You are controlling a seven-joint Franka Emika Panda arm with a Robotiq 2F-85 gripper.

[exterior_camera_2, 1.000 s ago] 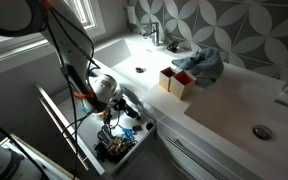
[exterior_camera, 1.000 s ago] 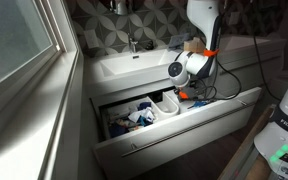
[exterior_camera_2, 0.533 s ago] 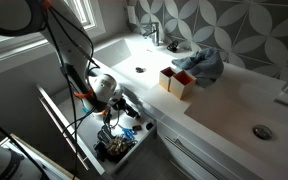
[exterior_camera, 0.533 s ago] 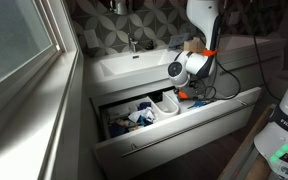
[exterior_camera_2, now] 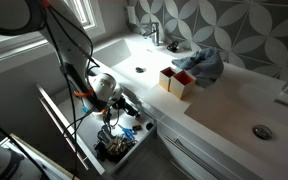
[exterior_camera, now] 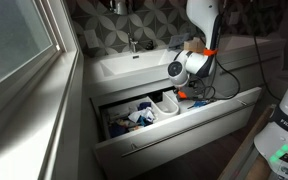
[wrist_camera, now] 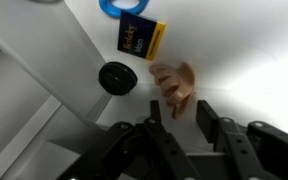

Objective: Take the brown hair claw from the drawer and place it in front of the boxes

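Note:
The brown hair claw (wrist_camera: 174, 87) lies on the white floor of a bin in the open drawer (wrist_camera: 259, 60), seen in the wrist view. My gripper (wrist_camera: 180, 113) is open right over it, and the claw's near end reaches between the two black fingertips without being gripped. In both exterior views the gripper (exterior_camera: 191, 93) (exterior_camera_2: 124, 110) hangs low inside the drawer (exterior_camera: 174, 137) (exterior_camera_2: 56, 112), and the claw is hidden there. The boxes (exterior_camera_2: 176, 82) stand on the counter beside the sink.
In the bin near the claw are a black round item (wrist_camera: 116, 78), a blue-and-yellow packet (wrist_camera: 142, 38) and a blue ring (wrist_camera: 124, 6). Other bins hold dark clutter (exterior_camera: 134, 115) (exterior_camera_2: 114, 148). A blue cloth (exterior_camera_2: 206, 62) lies behind the boxes.

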